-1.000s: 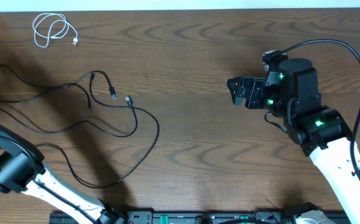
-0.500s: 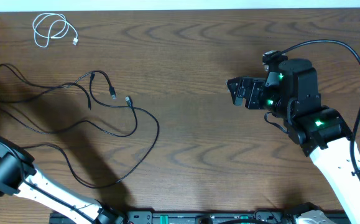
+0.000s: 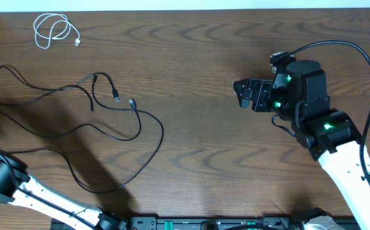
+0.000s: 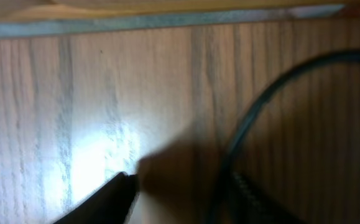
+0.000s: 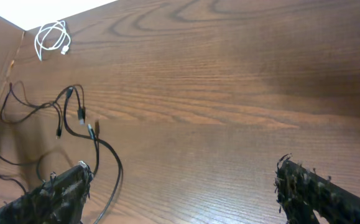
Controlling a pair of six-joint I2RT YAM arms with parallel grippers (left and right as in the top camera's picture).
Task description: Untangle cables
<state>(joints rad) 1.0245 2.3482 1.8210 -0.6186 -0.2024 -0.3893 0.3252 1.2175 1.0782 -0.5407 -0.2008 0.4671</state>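
A small white cable (image 3: 53, 30) lies coiled at the far left corner, also in the right wrist view as a white coil (image 5: 52, 38). Long black cables (image 3: 95, 105) sprawl crossed over the left half, with two plug ends (image 3: 116, 97) near the middle of the tangle. My left gripper (image 4: 186, 193) is off the overhead view's left edge. Its blurred jaws stand apart low over the wood, with a black cable (image 4: 254, 106) running between them, close to the right finger. My right gripper (image 3: 239, 94) hovers open and empty over bare wood, far right of the tangle (image 5: 74, 118).
The table's left edge (image 4: 167, 22) runs close beyond the left gripper. The left arm (image 3: 6, 182) crosses the near left corner. A thick black wire (image 3: 338, 45) arcs over the right arm. A rail (image 3: 204, 223) lines the front edge.
My left arm has slid further left and down, out past the overhead view's edge, and the black cable's leftmost stretch has shifted slightly. The right arm has not moved.
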